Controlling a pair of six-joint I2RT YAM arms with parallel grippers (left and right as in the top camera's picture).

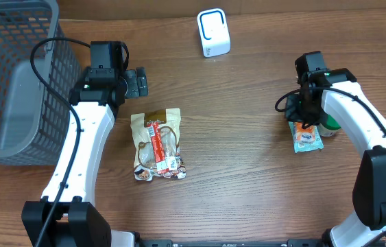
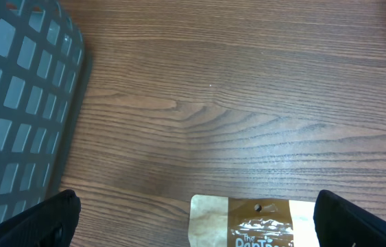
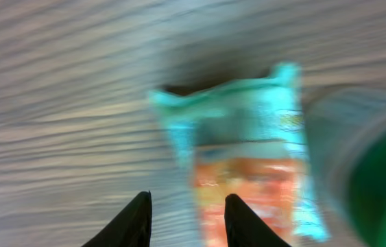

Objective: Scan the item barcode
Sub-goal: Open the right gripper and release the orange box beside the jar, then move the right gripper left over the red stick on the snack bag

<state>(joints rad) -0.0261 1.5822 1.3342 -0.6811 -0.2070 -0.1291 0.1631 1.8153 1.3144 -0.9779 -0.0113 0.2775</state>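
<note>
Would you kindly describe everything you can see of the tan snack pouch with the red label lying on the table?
The tan, paper-look snack pouch lies flat on the wooden table, face up, its long axis running toward the far edge. A red label strip runs lengthwise over a clear window; a small hang hole pierces its top margin. Only the table touches it.

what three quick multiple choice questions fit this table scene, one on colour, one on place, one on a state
1. The basket is: A red, B grey, C green.
2. The brown bag lies: A in the basket, B on the table near the left gripper, C held in the air.
3. The left gripper is: A shut on the bag, B shut and empty, C open and empty.
Answers: B, grey mesh walls; B, it lies flat on the wood; C, fingers wide apart, nothing between.
</note>
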